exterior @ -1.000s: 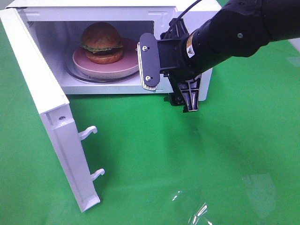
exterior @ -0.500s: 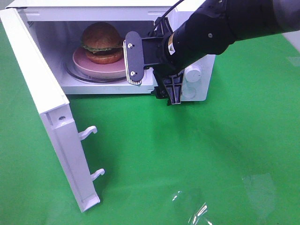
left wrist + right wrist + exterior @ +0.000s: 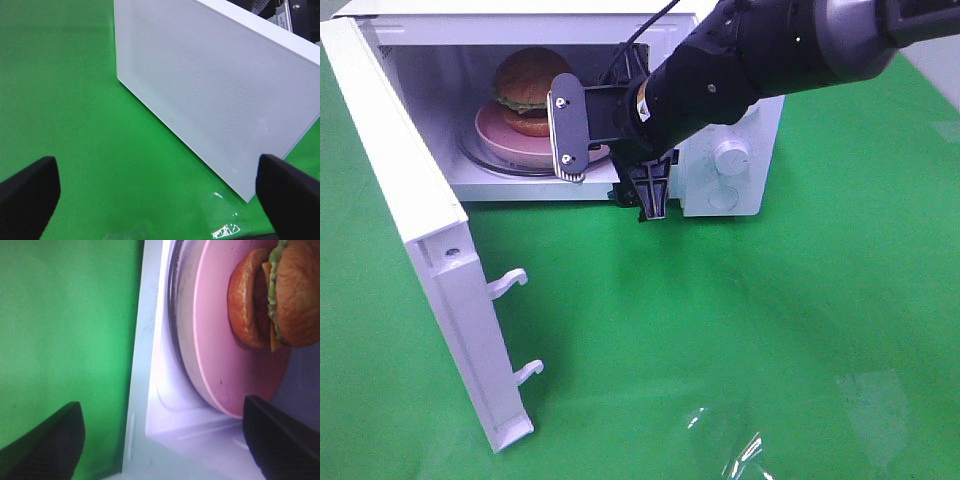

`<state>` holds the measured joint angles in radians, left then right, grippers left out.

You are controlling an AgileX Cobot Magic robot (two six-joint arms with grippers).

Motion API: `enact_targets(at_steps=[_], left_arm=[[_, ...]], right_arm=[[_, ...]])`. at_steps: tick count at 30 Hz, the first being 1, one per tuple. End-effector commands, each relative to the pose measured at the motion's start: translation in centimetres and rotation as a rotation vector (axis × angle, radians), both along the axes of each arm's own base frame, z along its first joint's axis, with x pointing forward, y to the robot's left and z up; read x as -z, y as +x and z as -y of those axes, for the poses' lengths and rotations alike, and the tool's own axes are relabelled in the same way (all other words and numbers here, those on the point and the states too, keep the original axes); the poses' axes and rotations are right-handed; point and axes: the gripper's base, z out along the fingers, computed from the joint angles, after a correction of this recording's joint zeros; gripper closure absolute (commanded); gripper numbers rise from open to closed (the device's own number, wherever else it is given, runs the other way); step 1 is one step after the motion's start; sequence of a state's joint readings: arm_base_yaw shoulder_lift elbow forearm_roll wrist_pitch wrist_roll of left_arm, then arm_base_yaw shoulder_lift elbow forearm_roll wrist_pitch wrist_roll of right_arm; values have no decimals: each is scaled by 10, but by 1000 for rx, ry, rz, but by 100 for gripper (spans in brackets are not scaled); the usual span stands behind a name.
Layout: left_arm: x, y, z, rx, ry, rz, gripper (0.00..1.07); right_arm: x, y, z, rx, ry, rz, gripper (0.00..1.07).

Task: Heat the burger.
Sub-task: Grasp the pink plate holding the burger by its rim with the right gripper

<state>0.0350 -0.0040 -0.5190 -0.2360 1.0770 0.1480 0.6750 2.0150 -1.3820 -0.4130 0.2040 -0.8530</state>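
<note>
The right claw (image 3: pixel 611 195) is spread wide with nothing between its fingers. It hangs at the mouth of the microwave (image 3: pixel 760 150), at the opening's corner nearest the dial (image 3: pixel 728 155). Its flat finger (image 3: pixel 569 125) stands in front of the opening and the other finger sits lower, by the microwave's front bottom edge. From the high view the flat finger overlaps the rim of the plate (image 3: pixel 495 135), but I can't tell whether it touches the plate or the microwave. In the right wrist view the claw (image 3: pixel 161 405) shows as two dark, blurred fingers standing far apart, with the microwave's sill and the plate's near edge in the gap between them.

The left claw (image 3: pixel 156 160) is spread wide too and empty. It faces the outer side of the microwave's open door (image 3: pixel 210 95) over the green cloth (image 3: pixel 65 100). It is out of the high view, so its place beside the microwave shows only from its own camera.

The black arm (image 3: pixel 750 60) covers the microwave's upper right front. The flat finger hides part of the plate. The door (image 3: pixel 430 230) stands swung wide open.

The burger (image 3: pixel 532 85) sits on the pink plate inside the microwave, toward the hinge side and back. It is deeper in than the right claw and apart from it. In the wrist view the burger (image 3: pixel 280 295) is cut off at the frame's edge, its green lettuce just showing
</note>
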Motion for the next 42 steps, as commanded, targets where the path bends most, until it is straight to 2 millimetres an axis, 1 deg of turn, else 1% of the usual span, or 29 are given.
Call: enact_targets(at_steps=[1,3,5,8,17,20,22,25,27,30,34,38,42], left_arm=[[0,-2,0,-1,-6,20,8],[0,-2,0,-1,-6,20,8],[0,-2,0,-1,-6,20,8],[0,-2,0,-1,-6,20,8],[0,-2,0,-3,-4,19,8],[0,-2,0,-3,-4,19,8],[0,-2,0,-5,-1,19,8],[0,-2,0,-5,-1,19,8],[0,-2,0,-5,-1,19,8],[0,-2,0,-5,-1,19,8],[0,-2,0,-5,-1,19,8],[0,-2,0,-5,0,19,8],[0,-2,0,-5,0,19,8]], right_arm=[[0,3,-7,-2,21,9,24],[2,5,-8,-1,21,8,24],[7,12,-14,-1,27,11,24],[8,14,-15,0,28,11,24],[24,25,-25,2,22,2,25],[23,26,-25,1,26,6,25],[24,32,-30,2,32,16,26],[23,33,-31,3,33,18,26],[24,38,-35,4,39,27,26],[24,41,-37,4,44,33,27],[29,45,-41,6,48,32,27],[39,53,-46,13,40,25,28],[41,56,-49,18,48,26,29]])
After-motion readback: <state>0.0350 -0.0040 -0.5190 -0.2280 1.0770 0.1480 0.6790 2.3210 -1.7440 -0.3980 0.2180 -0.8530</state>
